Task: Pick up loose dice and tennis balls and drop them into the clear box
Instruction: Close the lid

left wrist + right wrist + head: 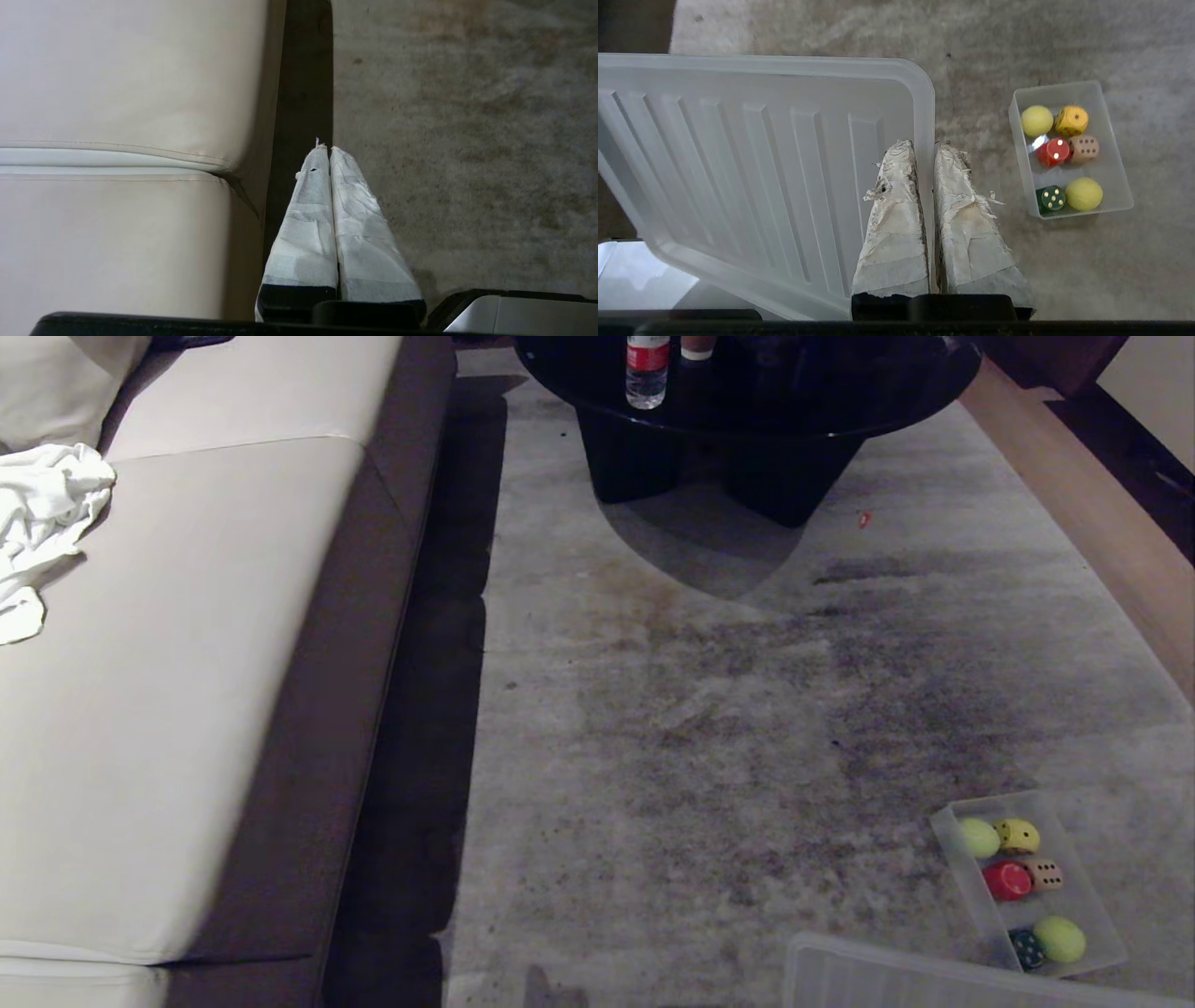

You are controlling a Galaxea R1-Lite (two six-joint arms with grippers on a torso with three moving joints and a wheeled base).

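The clear box [1088, 905] [1113, 163] sits on the rug at the near right. Inside it lie two tennis balls [977, 837] [1060, 939] and the dice: yellow [1017, 835], tan [1044, 873], red [1006, 880] and dark green [1028, 949]. The right wrist view shows the same load, with a tennis ball [1037, 121] by the yellow die [1071, 121]. My right gripper [924, 144] is shut on the rim of the flat ribbed lid [738, 163] [887, 980], held above the rug beside the box. My left gripper [325, 149] hangs shut and empty over the sofa's edge.
A cream sofa [187, 663] with a white cloth [37, 523] runs along the left. A black round table [747, 392] carrying a water bottle [646, 369] stands at the far end of the grey rug [700, 728]. Wooden floor [1102, 523] borders the rug on the right.
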